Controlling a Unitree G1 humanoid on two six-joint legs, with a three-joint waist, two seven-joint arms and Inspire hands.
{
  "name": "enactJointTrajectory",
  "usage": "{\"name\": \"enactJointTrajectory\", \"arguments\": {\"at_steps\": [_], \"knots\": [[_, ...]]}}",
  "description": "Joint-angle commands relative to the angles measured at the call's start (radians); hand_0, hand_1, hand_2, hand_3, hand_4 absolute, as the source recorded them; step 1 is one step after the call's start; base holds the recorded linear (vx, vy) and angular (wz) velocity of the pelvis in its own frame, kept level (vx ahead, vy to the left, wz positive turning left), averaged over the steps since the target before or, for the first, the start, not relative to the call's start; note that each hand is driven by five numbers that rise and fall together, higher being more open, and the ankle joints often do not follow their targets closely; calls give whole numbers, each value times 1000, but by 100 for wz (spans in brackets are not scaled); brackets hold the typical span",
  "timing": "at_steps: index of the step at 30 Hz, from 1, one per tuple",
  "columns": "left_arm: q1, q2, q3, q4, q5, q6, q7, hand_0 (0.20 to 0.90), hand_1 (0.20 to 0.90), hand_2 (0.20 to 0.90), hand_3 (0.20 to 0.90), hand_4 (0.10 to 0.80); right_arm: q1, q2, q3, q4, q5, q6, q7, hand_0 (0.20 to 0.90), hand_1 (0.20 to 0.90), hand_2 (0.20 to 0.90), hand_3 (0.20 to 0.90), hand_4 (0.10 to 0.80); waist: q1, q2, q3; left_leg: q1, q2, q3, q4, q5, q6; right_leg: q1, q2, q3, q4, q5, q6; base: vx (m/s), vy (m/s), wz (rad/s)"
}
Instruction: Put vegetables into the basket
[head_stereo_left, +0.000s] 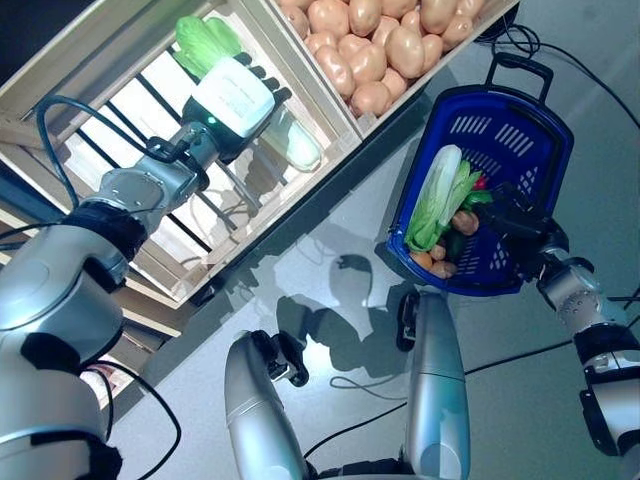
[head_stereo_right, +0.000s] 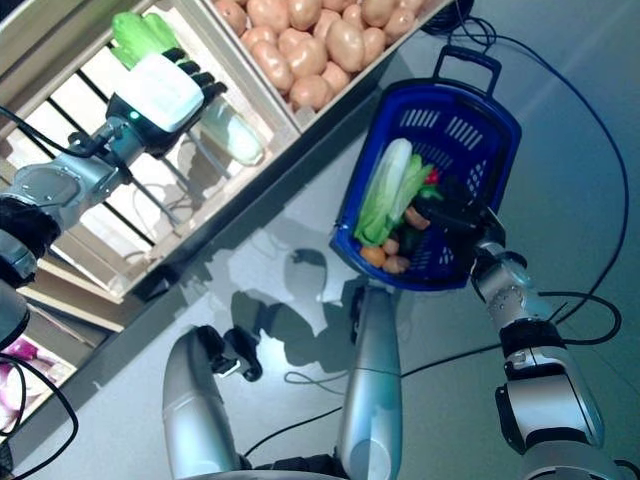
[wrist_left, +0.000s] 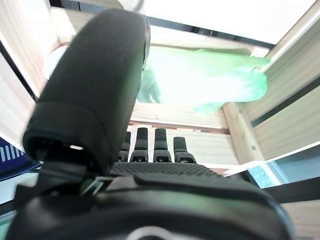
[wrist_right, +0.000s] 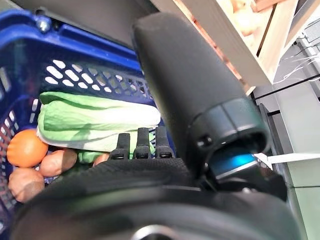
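Observation:
A blue plastic basket (head_stereo_left: 492, 130) stands on the floor at the right. In it lie a pale green leafy cabbage (head_stereo_left: 440, 195), small brown and orange round vegetables (head_stereo_left: 436, 262) and something red. My right hand (head_stereo_left: 512, 222) is over the basket's near rim with straight fingers; the right wrist view (wrist_right: 150, 172) shows the cabbage (wrist_right: 95, 117) past them. My left hand (head_stereo_left: 235, 100) is reached into the wooden stand's crate, over a pale green cabbage (head_stereo_left: 298, 143). Its fingers are straight in the left wrist view (wrist_left: 160, 172), with the cabbage (wrist_left: 210, 80) just beyond them.
The slatted wooden stand (head_stereo_left: 335, 128) runs across the left and top, close to the basket's left side. The basket's black handle (head_stereo_left: 520, 68) points away at the top right. Grey floor lies between the stand and the basket.

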Motion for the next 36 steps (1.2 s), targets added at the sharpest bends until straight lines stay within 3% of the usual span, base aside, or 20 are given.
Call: {"name": "enactJointTrajectory", "arguments": {"at_steps": [1, 19, 26, 35, 36], "knots": [[-94, 41, 77, 14, -1, 33, 78, 900, 900, 900, 900, 800, -8, -2, -31, -52, 60, -57, 6, 900, 900, 900, 900, 800, -15, -22, -28, -80, 58, -109, -16, -22, -115, 59, -105, 37, -113, 84, 108, -32, -15, -4], [-136, -31, 22, 90, -73, 98, -188, 900, 900, 900, 900, 800, 23, 10, -49, -121, 116, -39, -8, 900, 900, 900, 900, 800, -44, -51, -3, -285, 92, -193, 165, -74, -113, -148, -93, 112, 50, 71, 109, -2, -3, -4], [-133, -54, 23, 103, -44, 129, -272, 900, 900, 900, 900, 800, 80, 14, -66, -202, 129, -41, -4, 900, 900, 900, 900, 800, -58, -66, -6, -353, 106, -218, 235, -88, -108, -216, -87, 130, 104, 64, 97, 15, -4, -7], [-116, -39, 23, 182, -18, 156, -401, 900, 900, 900, 900, 800, 136, -3, -100, -296, 122, -49, -10, 900, 900, 900, 900, 800, -77, -79, -32, -410, 133, -255, 317, -103, -106, -286, -89, 152, 181, 48, 83, 35, 13, -4], [-112, -36, 21, 190, -23, 156, -407, 862, 862, 862, 862, 775, 136, -4, -105, -298, 120, -50, -12, 900, 900, 900, 900, 800, -78, -78, -34, -411, 133, -256, 319, -105, -104, -289, -90, 153, 184, 47, 82, 19, 18, -5]]}}
